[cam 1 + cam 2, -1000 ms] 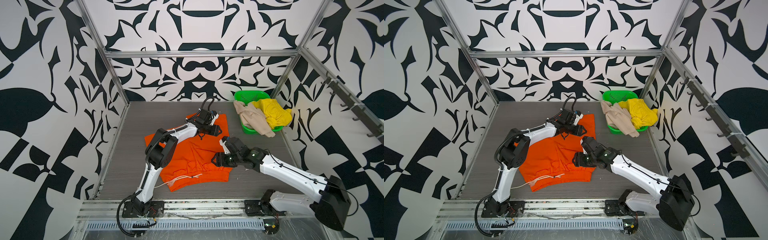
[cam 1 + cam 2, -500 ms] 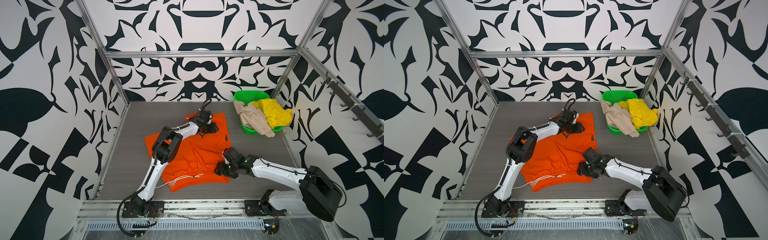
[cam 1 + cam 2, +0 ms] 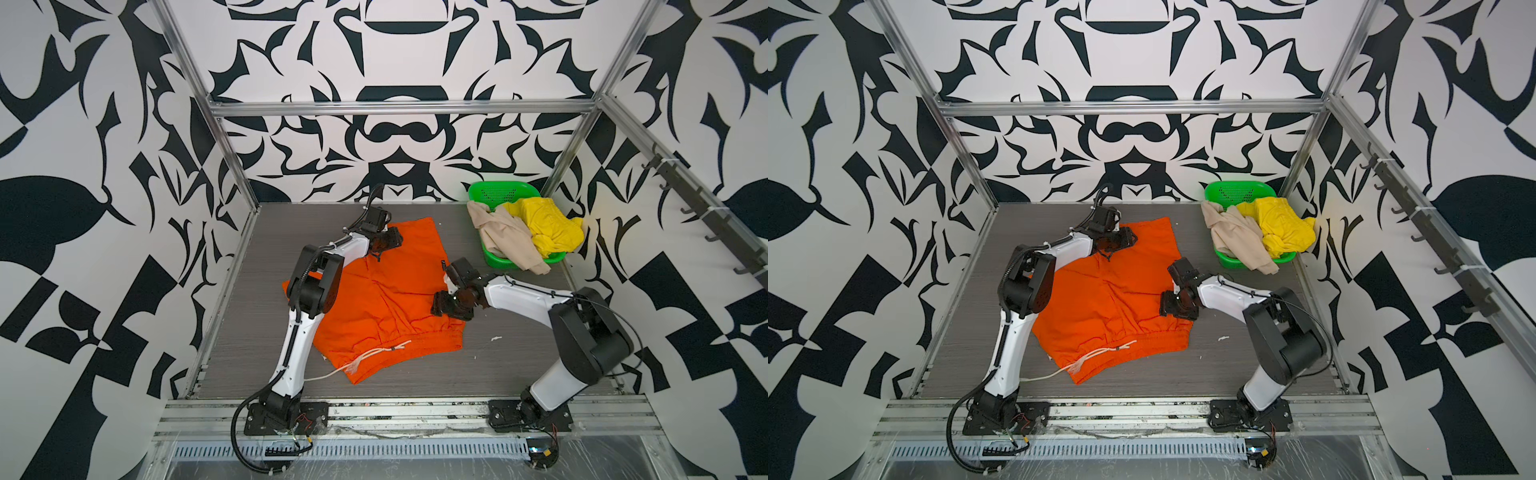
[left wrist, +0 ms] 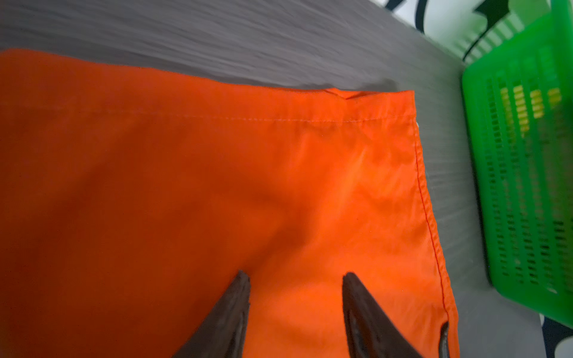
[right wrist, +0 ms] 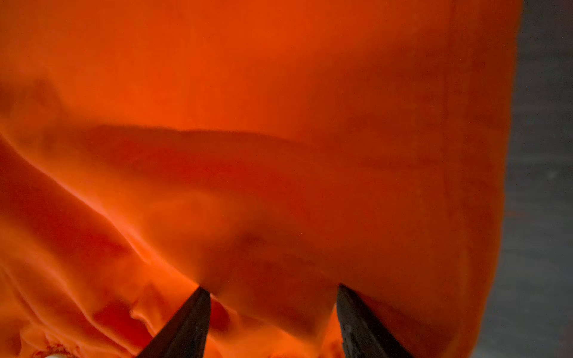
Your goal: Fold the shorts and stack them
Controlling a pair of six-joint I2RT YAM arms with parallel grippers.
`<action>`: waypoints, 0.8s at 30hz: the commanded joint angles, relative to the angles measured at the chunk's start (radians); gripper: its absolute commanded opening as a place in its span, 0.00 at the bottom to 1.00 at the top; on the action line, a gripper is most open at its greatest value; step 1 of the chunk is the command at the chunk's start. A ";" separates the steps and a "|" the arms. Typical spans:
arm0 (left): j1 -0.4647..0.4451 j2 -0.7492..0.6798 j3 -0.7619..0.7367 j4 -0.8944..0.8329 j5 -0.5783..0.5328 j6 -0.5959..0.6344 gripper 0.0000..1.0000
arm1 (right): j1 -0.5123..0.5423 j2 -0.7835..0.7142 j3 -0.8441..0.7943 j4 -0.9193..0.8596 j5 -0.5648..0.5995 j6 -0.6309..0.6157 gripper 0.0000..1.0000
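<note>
The left tool (image 4: 296, 276) and right tool (image 5: 269, 288) are gaping over bright orange cloth shorts (image 3: 386, 299). Only top views are showing beige cloth shorts (image 3: 505, 239).

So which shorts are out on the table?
The orange shorts, spread flat; the beige shorts and yellow shorts sit bunched in the green basket.

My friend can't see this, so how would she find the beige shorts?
At the grey table's far right corner sits a green perforated plastic basket. Of the two crumpled shorts in it, the beige cloth shorts drape over its near rim, dull and pale beside the bright yellow shorts.
</note>
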 commanded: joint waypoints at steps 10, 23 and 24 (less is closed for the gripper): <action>0.116 -0.550 -0.422 -0.170 -0.058 0.120 0.69 | 0.111 -0.201 0.168 -0.271 -0.001 0.028 0.72; 0.368 -0.789 -0.779 -0.392 -0.102 0.251 0.73 | 0.189 -0.440 -0.290 -0.040 -0.057 0.410 0.76; 0.369 -0.784 -0.777 -0.397 -0.134 0.269 0.73 | 0.177 -0.428 -0.300 -0.033 -0.054 0.399 0.76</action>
